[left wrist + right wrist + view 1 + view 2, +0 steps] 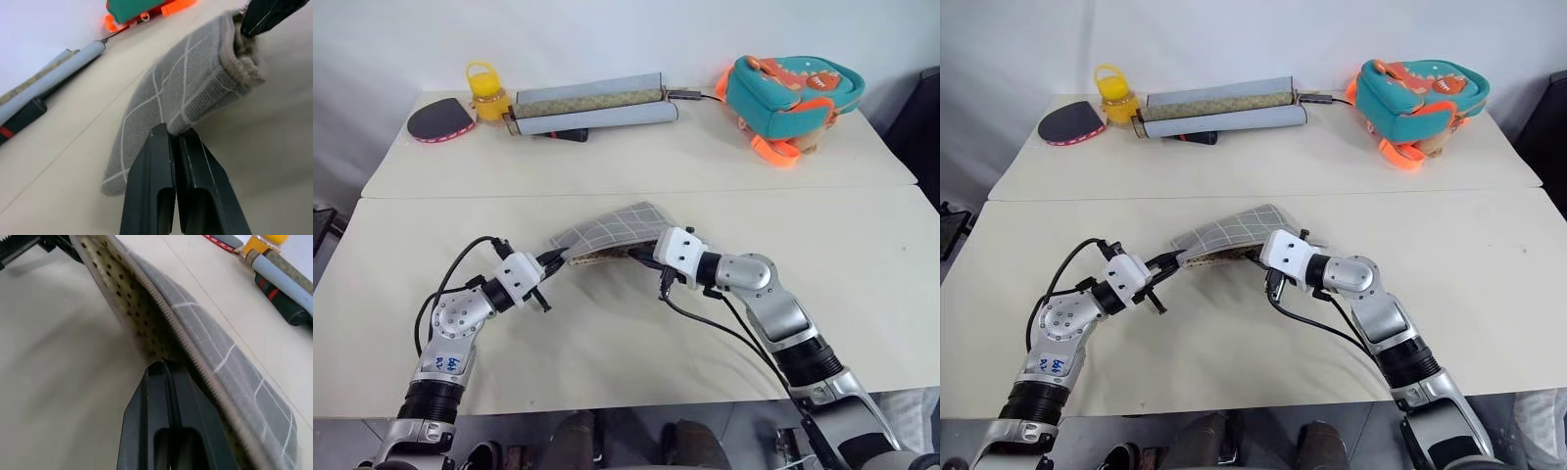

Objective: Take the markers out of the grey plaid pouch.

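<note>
Pouch (612,232) is held lifted off table (607,343): left gripper (551,260) clamped on one end, right gripper (641,257) closed inside the mouth, probably to spread it.

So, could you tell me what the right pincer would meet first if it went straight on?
Probably the tan dotted lining of the grey plaid fabric pouch, right at its shut fingertips.
</note>
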`<state>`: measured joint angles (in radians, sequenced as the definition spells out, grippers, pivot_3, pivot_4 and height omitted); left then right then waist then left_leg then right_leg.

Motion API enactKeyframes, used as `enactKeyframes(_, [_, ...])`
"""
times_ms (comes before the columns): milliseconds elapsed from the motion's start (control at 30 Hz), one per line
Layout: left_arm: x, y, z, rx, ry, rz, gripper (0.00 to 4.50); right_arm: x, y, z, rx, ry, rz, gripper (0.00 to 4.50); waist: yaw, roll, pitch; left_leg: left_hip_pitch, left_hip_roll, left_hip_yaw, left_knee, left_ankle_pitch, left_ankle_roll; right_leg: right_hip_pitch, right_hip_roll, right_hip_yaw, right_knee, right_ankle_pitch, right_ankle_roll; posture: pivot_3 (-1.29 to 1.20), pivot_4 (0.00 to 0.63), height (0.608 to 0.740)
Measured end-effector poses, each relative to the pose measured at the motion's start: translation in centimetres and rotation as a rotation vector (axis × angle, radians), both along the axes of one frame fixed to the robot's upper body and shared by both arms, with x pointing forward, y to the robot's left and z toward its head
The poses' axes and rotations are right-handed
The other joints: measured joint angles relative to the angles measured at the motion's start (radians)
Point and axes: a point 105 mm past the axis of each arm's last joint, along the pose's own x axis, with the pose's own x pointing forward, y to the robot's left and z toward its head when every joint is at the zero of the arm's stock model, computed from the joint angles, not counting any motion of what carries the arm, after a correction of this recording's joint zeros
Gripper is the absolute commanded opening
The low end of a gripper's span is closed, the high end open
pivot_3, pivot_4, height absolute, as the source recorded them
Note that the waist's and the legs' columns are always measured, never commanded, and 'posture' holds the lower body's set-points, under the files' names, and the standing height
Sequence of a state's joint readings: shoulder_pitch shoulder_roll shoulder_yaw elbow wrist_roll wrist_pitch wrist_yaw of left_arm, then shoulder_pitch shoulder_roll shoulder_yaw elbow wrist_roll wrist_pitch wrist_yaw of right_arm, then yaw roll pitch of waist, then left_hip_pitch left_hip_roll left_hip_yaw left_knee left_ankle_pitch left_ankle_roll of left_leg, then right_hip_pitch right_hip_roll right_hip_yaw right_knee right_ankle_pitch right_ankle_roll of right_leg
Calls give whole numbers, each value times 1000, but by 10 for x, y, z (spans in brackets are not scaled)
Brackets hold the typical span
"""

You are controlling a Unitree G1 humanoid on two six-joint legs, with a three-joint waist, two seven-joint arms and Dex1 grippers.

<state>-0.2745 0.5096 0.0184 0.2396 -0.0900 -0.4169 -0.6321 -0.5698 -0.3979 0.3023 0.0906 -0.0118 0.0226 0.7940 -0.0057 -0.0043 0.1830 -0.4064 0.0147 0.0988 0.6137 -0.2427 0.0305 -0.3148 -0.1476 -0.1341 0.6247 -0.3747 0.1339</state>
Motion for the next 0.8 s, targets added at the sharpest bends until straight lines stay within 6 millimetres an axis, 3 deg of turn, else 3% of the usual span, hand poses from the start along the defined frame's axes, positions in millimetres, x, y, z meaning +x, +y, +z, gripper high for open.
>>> enactKeyframes(200, [-1,-8,3,-1,13,-22,0,21,-8,8,-130,-209,-97,20,0,0,0,0,0,0,0,0,0,0,0,0,1,0,0,0,150,740])
enactKeyframes(333, [-1,-15,7,-69,70,-39,0,25,-13,-1,-327,-389,-90,178,-1,0,0,0,0,0,0,1,-1,0,0,1,1,0,0,0,150,740])
enactKeyframes(400, [-1,-20,12,-108,101,-62,0,24,-13,-2,-337,-391,-84,594,-2,0,0,0,0,0,0,1,-1,0,1,1,0,0,0,0,150,740])
enactKeyframes(767, [-5,-34,11,-145,208,-126,0,25,-11,1,-372,-426,-67,4366,-2,0,0,0,1,0,0,2,-2,0,1,1,0,0,0,0,150,740])
enactKeyframes(800, [-5,-34,11,-151,213,-129,0,25,-10,1,-371,-425,-66,4444,-2,0,0,0,1,0,0,2,-2,0,1,1,0,0,0,0,150,740])
